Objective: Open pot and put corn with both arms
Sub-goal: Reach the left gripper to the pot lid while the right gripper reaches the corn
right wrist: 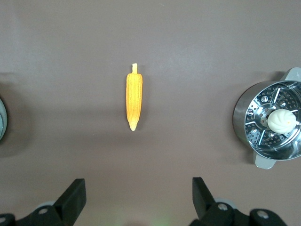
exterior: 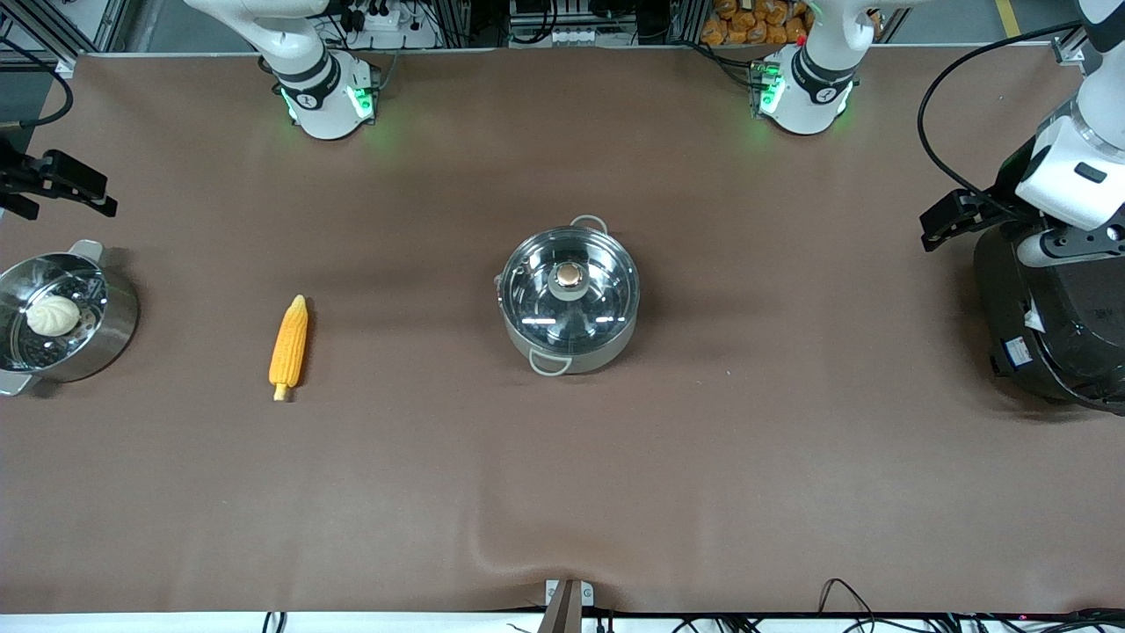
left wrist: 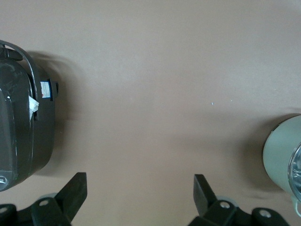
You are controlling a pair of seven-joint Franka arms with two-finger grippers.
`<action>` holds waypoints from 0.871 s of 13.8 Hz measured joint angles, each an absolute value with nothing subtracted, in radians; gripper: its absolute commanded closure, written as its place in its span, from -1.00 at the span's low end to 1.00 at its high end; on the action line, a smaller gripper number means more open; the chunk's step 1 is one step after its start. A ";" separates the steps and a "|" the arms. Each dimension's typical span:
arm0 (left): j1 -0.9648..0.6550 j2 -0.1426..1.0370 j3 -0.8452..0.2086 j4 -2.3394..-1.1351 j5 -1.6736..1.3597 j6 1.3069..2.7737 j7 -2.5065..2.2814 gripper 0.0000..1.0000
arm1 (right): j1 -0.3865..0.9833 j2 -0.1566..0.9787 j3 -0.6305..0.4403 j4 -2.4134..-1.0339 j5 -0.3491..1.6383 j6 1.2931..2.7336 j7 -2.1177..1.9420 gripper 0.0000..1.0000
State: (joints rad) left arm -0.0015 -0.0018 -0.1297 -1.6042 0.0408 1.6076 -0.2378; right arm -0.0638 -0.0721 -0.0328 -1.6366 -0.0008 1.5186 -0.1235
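A: Where does everything sit?

B: The pot (exterior: 569,301) stands mid-desk with its glass lid (exterior: 569,288) on, copper knob (exterior: 569,276) on top. The corn (exterior: 289,344) lies flat on the bare desk (exterior: 562,492) toward the right arm's end, pale stub pointing at the front camera, well apart from the pot.

A: And the arms?

B: Both wait out at the ends. The left gripper (left wrist: 140,195) hangs over the desk between the black rice cooker (exterior: 1046,325) and the pot, fingers spread wide, holding nothing. The right gripper (right wrist: 139,197) is just as wide and empty, looking down on the corn.

A: What's in the containers?

B: Nothing shows through the lid. The steel steamer pot (exterior: 66,321) at the right arm's end holds one white bun (exterior: 53,315) on its perforated tray.

A: What could go wrong?

B: I'd say the knob — small, round, smooth — could slip from an off-centre pinch and drop the lid. The tapered cob may roll out of a grip. And both arms meet over the pot, so poor timing risks a collision.
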 measured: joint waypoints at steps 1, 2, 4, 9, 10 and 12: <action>-0.001 -0.002 -0.129 -1.604 0.039 1.607 -0.238 -1.00 | -0.064 -0.072 -0.033 -1.637 -0.001 1.519 -0.123 -1.00; -0.001 -0.002 -0.127 -1.604 0.035 1.604 -0.238 -1.00 | -0.064 -0.072 -0.033 -1.637 -0.001 1.519 -0.123 -1.00; -0.001 -0.002 -0.121 -1.603 0.033 1.598 -0.237 -1.00 | -0.064 -0.072 -0.033 -1.637 -0.001 1.519 -0.123 -1.00; -0.032 0.076 -0.154 -1.599 0.018 1.675 -0.259 -1.00 | -0.064 -0.072 -0.032 -1.638 -0.001 1.519 -0.124 -1.00; -0.058 0.106 -0.167 -1.599 0.018 1.699 -0.302 -1.00 | -0.064 -0.071 -0.032 -1.639 -0.001 1.519 -0.123 -1.00; -0.125 0.162 -0.180 -1.598 0.018 1.742 -0.403 -1.00 | -0.064 -0.071 -0.032 -1.643 -0.001 1.518 -0.123 -1.00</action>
State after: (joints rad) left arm -0.1249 0.1620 -0.1804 -1.5977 0.0180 1.7422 -0.4034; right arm -0.0638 -0.0713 -0.0324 -1.6425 -0.0008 1.5183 -0.1235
